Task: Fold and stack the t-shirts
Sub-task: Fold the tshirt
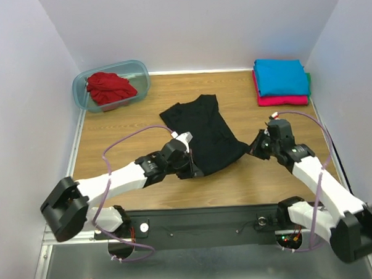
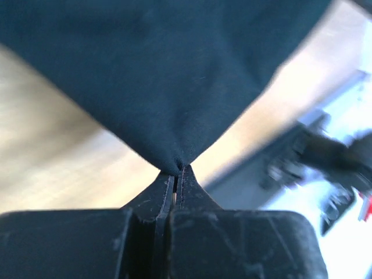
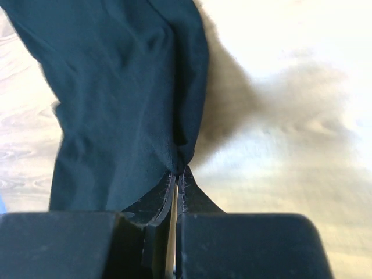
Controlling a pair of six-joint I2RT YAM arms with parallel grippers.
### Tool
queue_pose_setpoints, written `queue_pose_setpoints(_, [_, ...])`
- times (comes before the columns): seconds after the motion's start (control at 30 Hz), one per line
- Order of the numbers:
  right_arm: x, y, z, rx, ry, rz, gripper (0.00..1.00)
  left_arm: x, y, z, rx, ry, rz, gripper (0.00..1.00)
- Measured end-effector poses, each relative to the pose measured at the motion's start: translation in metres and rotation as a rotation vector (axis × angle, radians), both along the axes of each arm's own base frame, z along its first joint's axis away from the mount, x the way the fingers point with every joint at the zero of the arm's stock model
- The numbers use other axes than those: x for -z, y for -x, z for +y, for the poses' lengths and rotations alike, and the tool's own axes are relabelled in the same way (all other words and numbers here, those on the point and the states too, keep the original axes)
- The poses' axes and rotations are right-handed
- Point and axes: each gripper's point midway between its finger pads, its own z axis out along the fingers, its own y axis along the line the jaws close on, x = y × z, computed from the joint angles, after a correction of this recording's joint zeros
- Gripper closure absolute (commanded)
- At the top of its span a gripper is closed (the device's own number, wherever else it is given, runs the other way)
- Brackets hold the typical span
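Note:
A black t-shirt (image 1: 204, 132) lies spread on the wooden table, its near hem lifted by both arms. My left gripper (image 1: 192, 170) is shut on the hem's near left corner; in the left wrist view the black cloth (image 2: 157, 75) runs down into the closed tips of that gripper (image 2: 177, 170). My right gripper (image 1: 253, 150) is shut on the near right corner, with the cloth (image 3: 122, 87) pinched at the tips of this gripper (image 3: 179, 170). A red t-shirt (image 1: 111, 87) lies crumpled in the tub. A turquoise t-shirt (image 1: 281, 76) sits folded on a magenta one (image 1: 284, 100).
The translucent tub (image 1: 81, 82) stands at the back left corner. The folded stack sits at the back right beside the wall. Purple cables (image 1: 121, 145) loop over both arms. The black base rail (image 1: 208, 222) runs along the near edge.

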Motion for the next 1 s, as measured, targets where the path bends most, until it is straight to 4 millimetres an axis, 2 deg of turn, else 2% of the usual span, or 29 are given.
queue_pose_setpoints(0.1, [-0.022,0.021,-0.009,0.01,0.002,-0.04,1.0,-0.032,0.023,-0.011,0.045,0.08,-0.033,1.0])
queue_pose_setpoints(0.17, [-0.038,0.028,-0.013,0.017,0.003,-0.065,1.0,-0.044,0.032,-0.011,0.058,0.107,-0.04,1.0])
queue_pose_setpoints(0.27, [-0.065,0.027,-0.013,0.016,-0.006,-0.113,1.0,-0.058,0.034,-0.01,0.053,0.13,-0.055,1.0])
queue_pose_setpoints(0.37, [-0.092,0.013,-0.01,0.013,-0.005,-0.151,1.0,-0.066,0.027,-0.009,0.026,0.121,-0.075,1.0])
queue_pose_setpoints(0.43, [-0.101,0.002,-0.009,0.017,0.006,-0.152,1.0,-0.075,0.019,-0.009,-0.002,0.116,-0.097,1.0])
queue_pose_setpoints(0.6, [-0.106,-0.029,-0.004,0.019,0.031,-0.134,1.0,-0.091,-0.015,-0.005,-0.073,0.103,-0.148,1.0])
queue_pose_setpoints(0.77, [-0.106,-0.069,0.008,-0.001,0.047,-0.11,1.0,-0.079,-0.058,0.014,-0.158,0.049,-0.144,1.0])
queue_pose_setpoints(0.87, [-0.106,-0.088,0.016,-0.015,0.043,-0.106,1.0,-0.074,-0.076,0.026,-0.196,0.032,-0.145,1.0])
queue_pose_setpoints(1.0, [-0.106,-0.115,0.026,-0.028,0.035,-0.109,1.0,-0.075,-0.104,0.038,-0.235,0.029,-0.16,1.0])
